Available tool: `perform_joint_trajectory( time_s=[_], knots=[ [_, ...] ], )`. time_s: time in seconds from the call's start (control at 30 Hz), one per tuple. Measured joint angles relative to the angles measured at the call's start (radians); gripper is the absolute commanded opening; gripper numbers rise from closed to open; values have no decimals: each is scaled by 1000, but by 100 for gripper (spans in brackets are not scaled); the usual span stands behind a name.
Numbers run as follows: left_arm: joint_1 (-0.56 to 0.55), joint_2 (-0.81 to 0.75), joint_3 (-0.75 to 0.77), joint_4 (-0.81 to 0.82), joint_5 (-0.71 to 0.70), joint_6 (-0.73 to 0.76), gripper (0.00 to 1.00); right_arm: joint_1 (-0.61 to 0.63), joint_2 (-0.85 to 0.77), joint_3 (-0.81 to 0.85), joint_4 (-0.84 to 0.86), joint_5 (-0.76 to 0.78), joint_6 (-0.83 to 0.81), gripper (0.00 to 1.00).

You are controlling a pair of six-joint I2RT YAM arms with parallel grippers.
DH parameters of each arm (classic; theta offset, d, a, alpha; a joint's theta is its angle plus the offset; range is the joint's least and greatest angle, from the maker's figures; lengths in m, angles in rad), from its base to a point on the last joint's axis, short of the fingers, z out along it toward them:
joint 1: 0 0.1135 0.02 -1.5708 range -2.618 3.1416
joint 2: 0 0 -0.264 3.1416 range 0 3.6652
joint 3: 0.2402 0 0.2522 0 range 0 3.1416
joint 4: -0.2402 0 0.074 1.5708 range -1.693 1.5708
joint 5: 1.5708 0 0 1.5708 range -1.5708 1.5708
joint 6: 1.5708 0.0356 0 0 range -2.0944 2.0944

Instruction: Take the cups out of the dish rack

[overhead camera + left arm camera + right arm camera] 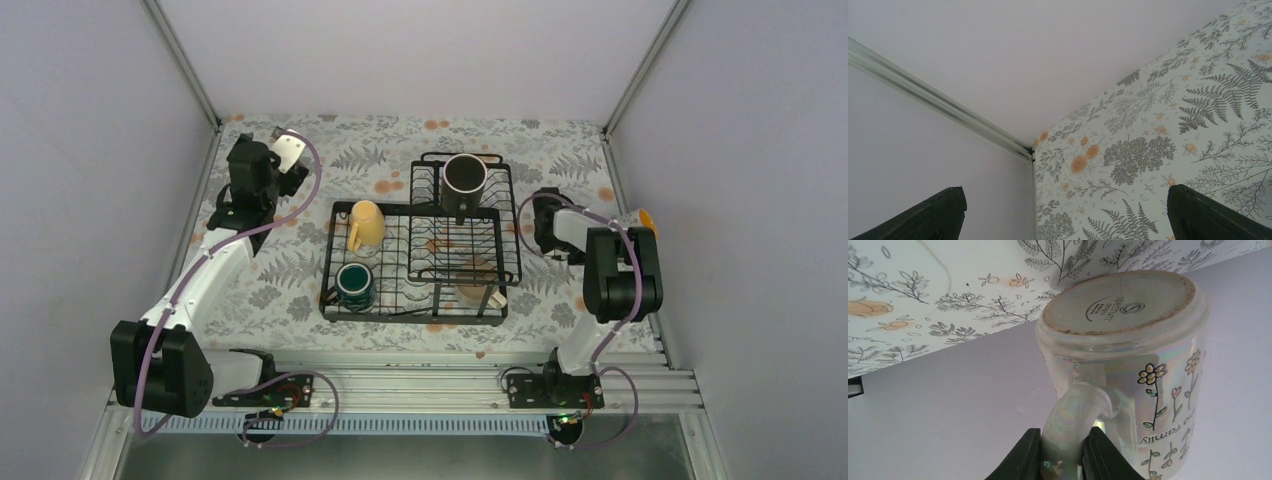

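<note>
Top view, dish rack point(455, 240): black wire, middle of desk point(290, 285).
Top view, mugs in rack: black mug point(465, 178) at far end; pale yellow mug point(366, 222) and teal mug point(354, 285) along left side; cream mug point(474, 292) toward near edge.
Top view, tall white mug point(638, 217): beside right edge, outside rack.
Left wrist, left pincer point(1064, 200): spread wide, gripping nothing, over far-left corner.
Right wrist, right pincer point(1062, 442): clamped tight on tall white mug's handle point(1070, 410), mug base toward camera.
</note>
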Motion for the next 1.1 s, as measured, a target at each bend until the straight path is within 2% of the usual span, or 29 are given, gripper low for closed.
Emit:
perform_joint_trajectory(
  time_s=[0.2,0.27,0.47,0.8,1.0,1.1],
  knots=[
    [0,5,0,1,3,1,100,29,74,51,-84,45,89,12],
    [0,5,-1,4,3,1,100,35,79,58,-96,45,102,23],
    [3,13,-7,19,9,1,100,53,96,78,-122,-1,149,40],
    [6,44,-8,23,22,0,100,87,116,107,-169,-73,224,54],
    [6,45,-8,23,23,0,100,99,112,207,-219,-176,267,64],
    [6,45,-8,23,22,0,100,108,90,243,-229,-256,295,87]
  ],
)
